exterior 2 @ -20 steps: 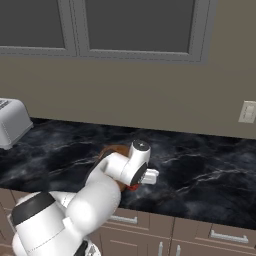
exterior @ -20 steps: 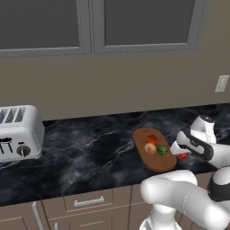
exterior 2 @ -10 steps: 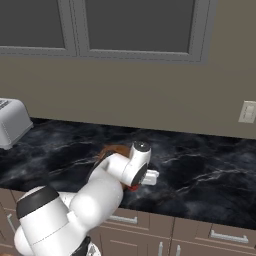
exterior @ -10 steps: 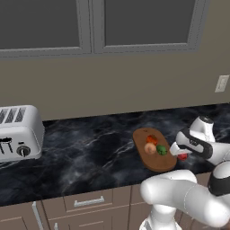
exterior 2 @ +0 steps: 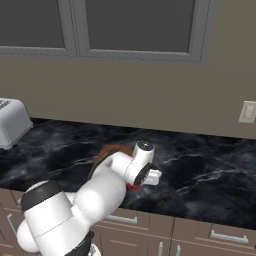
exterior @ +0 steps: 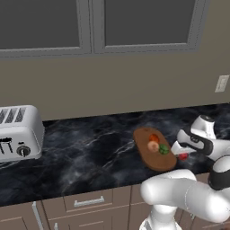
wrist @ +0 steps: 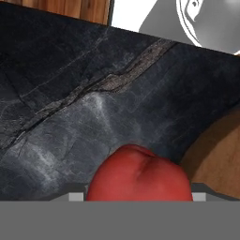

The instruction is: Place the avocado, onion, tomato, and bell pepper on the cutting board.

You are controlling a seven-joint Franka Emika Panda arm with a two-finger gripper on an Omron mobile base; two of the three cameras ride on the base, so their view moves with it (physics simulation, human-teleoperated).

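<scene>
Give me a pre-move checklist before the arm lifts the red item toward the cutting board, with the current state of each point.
1. Red item sits between the gripper's fingers, low in the hand view: ok.
2. Jaws firmly closed on it: cannot tell; the finger tips are hidden.
3. Red item on the counter, off the cutting board: ok, it needs moving.
4. Bare wood left on the board beside the onion and the green item: ok.
5. Board's edge near the red item in the hand view: ok, short carry.

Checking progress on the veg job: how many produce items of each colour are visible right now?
Orange-red: 1
Pale peach-tan: 1, the onion
Green: 1, the avocado
Red: 1, on the counter beside the cutting board
Total: 4
</scene>
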